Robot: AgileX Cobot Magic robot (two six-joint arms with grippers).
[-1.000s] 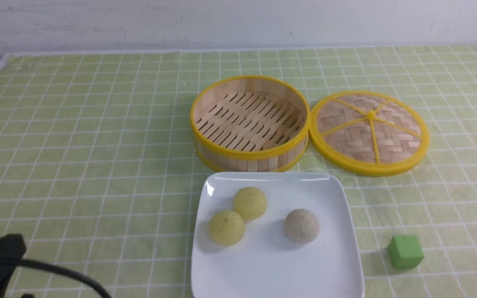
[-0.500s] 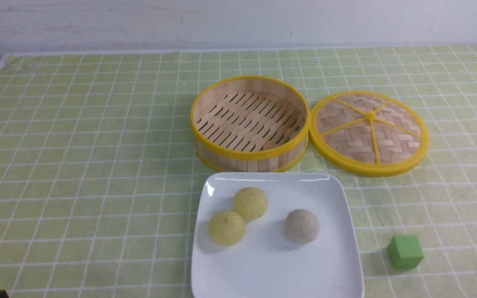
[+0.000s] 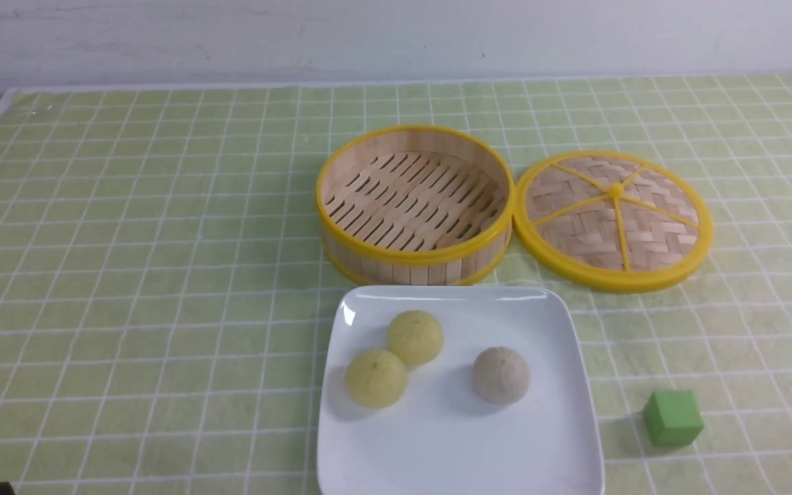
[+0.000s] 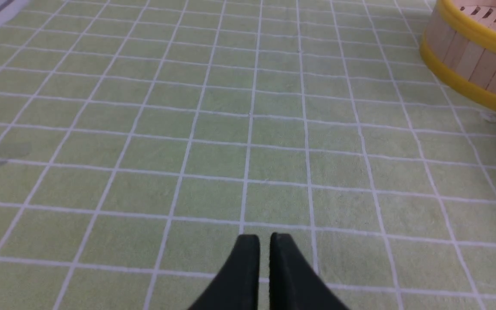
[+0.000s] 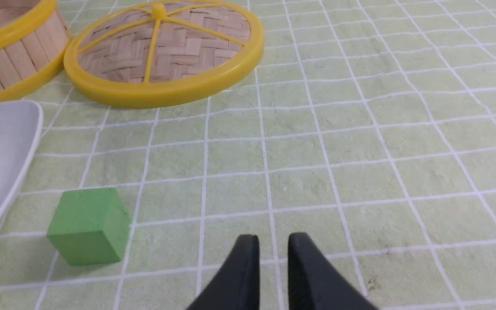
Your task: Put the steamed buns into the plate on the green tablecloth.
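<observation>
With both the left pincer point(image 4: 264, 241) and the right pincer point(image 5: 272, 243) nearly pressed together and empty, well apart from the steamed buns point(image 3: 499, 375) on the plate point(image 3: 465, 454), these likely soft, light domes suit a gentle side grip.

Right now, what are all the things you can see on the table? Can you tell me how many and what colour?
steamed buns: three, two pale yellow and one greyish, all on the plate; the yellow two touch
plate: one, glossy white, square, nearest the robot, in front of the steamer
bamboo steamer: one, tan with yellow rims, nothing inside
woven lid: one, tan with yellow rim, flat beside the steamer
green cube: one, right of the plate
green tablecloth: one, white grid
left gripper: black, nearly closed, holding nothing
right gripper: black, narrow gap, holding nothing
</observation>
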